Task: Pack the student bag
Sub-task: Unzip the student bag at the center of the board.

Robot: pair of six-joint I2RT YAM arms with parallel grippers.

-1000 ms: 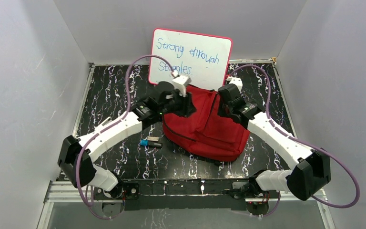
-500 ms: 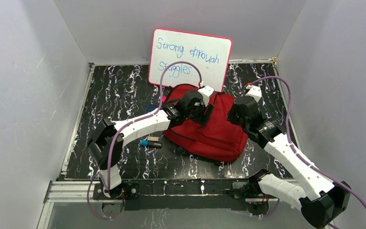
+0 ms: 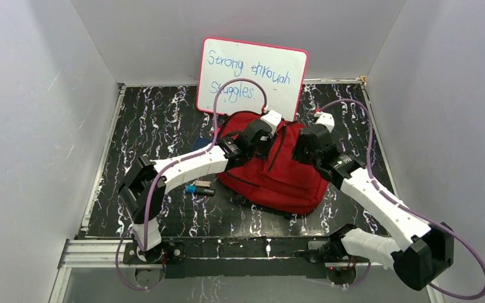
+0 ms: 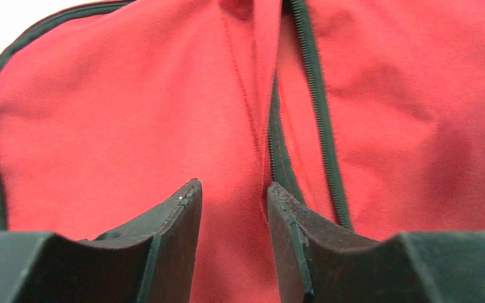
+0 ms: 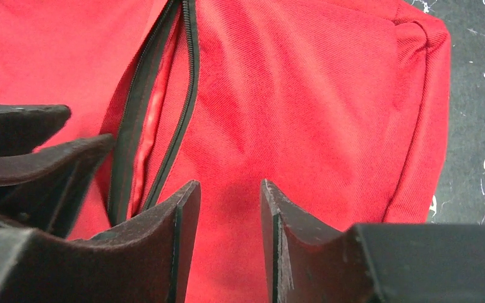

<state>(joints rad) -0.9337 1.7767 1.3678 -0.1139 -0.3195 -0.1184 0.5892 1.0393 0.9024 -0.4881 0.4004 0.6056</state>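
The student bag, red with black zips, lies flat in the middle of the table, and its long zip stands partly open. My left gripper is down on the bag's upper left part. It is open: the edge of the red flap runs between its fingers, and one fingertip rests at the black zip tape. My right gripper is open just to the right of the zip, with plain red fabric showing in the gap. The left gripper's fingers show close by in the right wrist view.
A whiteboard with handwriting leans on the back wall right behind the bag. A small dark object with a blue end lies on the black marbled table to the left of the bag. White walls close in both sides.
My left arm has come down lower over the bag's top. My right arm swung out to the right, then came back in beside the zip, and its jaws have widened.
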